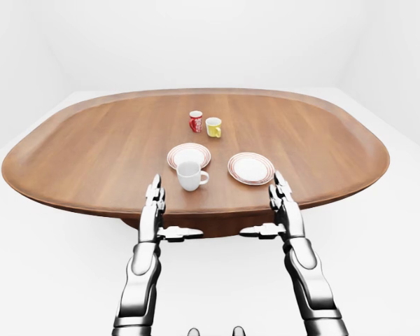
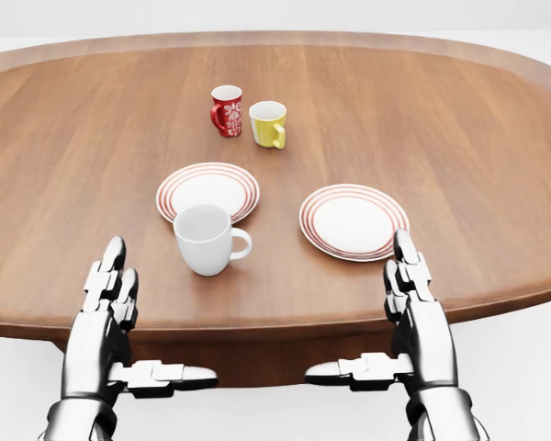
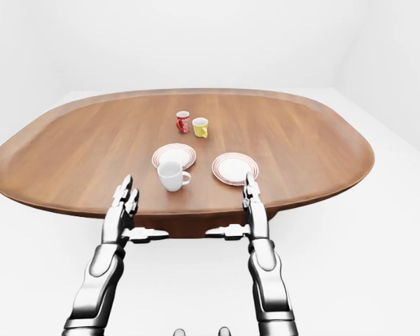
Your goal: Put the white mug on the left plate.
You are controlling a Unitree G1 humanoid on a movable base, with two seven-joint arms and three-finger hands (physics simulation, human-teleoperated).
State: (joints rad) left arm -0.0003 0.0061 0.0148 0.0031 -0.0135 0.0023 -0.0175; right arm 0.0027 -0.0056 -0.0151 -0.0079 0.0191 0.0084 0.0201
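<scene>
The white mug [image 2: 205,239] stands upright on the wooden table [image 2: 64,184], its handle pointing right, just below the left plate [image 2: 208,188], a white plate with red rings. The right plate [image 2: 353,221] lies a little further right. My left hand [image 2: 133,326] hovers open at the table's near edge, down and left of the mug, fingers straight and thumb pointing inward. My right hand [image 2: 386,317] is open too, below the right plate. Neither hand touches anything.
A red patterned mug [image 2: 226,110] and a yellow mug [image 2: 268,124] stand side by side above the plates in the head view. The oval table's near edge [image 2: 275,322] runs just under my fingertips. White floor and walls surround the table.
</scene>
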